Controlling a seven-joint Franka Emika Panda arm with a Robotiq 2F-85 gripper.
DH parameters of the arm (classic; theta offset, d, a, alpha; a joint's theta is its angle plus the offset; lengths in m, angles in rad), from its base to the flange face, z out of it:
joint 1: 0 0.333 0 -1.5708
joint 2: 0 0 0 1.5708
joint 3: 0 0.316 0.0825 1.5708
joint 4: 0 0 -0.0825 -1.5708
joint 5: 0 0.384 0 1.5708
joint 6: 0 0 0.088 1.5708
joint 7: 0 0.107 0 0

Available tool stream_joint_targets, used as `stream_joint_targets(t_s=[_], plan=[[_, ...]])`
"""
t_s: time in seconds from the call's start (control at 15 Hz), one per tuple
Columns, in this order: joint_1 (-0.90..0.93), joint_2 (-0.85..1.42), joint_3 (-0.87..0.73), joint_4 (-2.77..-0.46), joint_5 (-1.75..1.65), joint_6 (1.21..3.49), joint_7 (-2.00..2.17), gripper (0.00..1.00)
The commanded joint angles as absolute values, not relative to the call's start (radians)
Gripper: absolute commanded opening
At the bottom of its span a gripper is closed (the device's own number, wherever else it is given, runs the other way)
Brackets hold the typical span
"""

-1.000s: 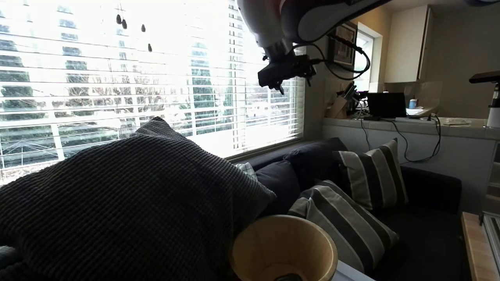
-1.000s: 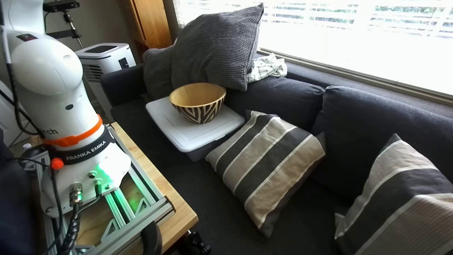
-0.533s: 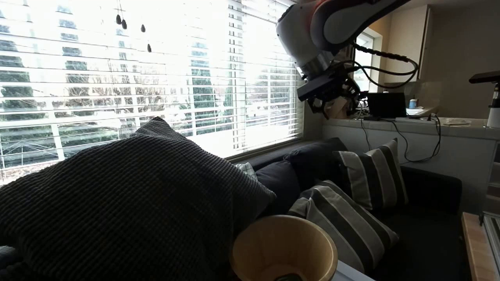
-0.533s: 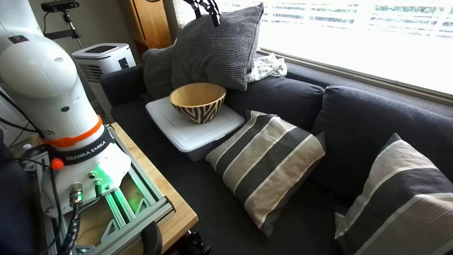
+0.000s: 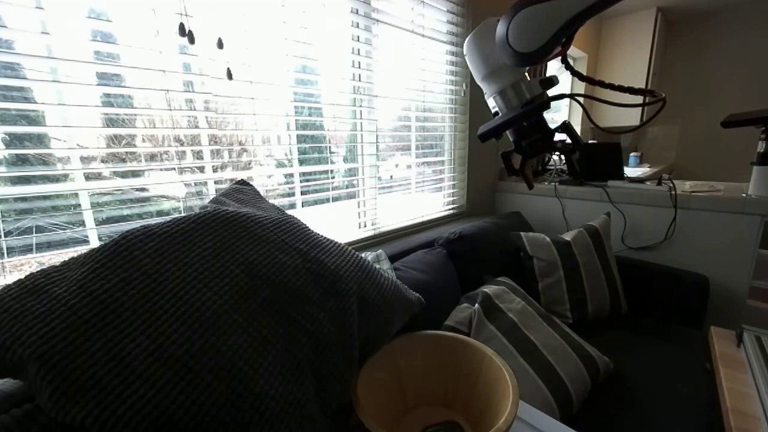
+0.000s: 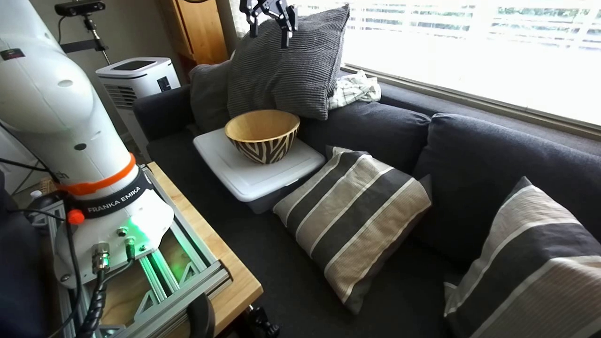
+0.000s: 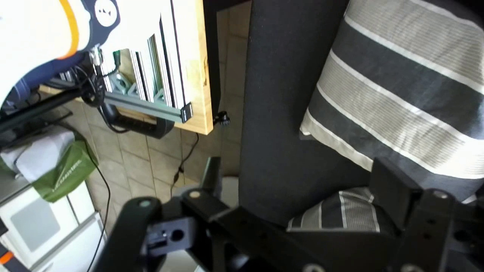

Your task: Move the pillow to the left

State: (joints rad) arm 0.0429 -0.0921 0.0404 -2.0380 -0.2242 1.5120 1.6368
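Observation:
The large dark charcoal-grey pillow (image 6: 300,80) leans at the back of the sofa beside the window, with one corner pointing up. It fills the lower left of an exterior view (image 5: 210,312). My gripper (image 6: 269,38) is open and empty; in the other exterior view it overlaps the pillow's upper part. In an exterior view the gripper (image 5: 545,169) hangs high and far to the right of the pillow, apart from it. In the wrist view the gripper's (image 7: 297,168) fingers are wide apart with nothing between them, above the sofa seat. The pillow is out of the wrist view.
A wooden bowl (image 6: 263,126) stands on a white-lidded box (image 6: 230,166) in front of the pillow. Striped cushions (image 6: 357,211) lie on the sofa (image 6: 263,281). A checked cloth (image 6: 357,88) lies beside the pillow. Window blinds (image 5: 270,120) are behind. The robot's wooden base (image 6: 244,277) borders the sofa.
The arm and gripper have swung right and lowered in an exterior view; in an exterior view the gripper has come into sight from the top, over the pillow. The pillow has not moved.

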Motion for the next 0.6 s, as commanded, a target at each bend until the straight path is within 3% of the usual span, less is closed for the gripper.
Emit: stream_joint_targets(t_s=[0.0, 0.53], plan=[[0.030, -0.098, 0.047, -2.031, -0.219, 1.510, 1.635, 1.00], [0.031, -0.088, 0.050, -2.030, -0.220, 1.510, 1.634, 1.00]])
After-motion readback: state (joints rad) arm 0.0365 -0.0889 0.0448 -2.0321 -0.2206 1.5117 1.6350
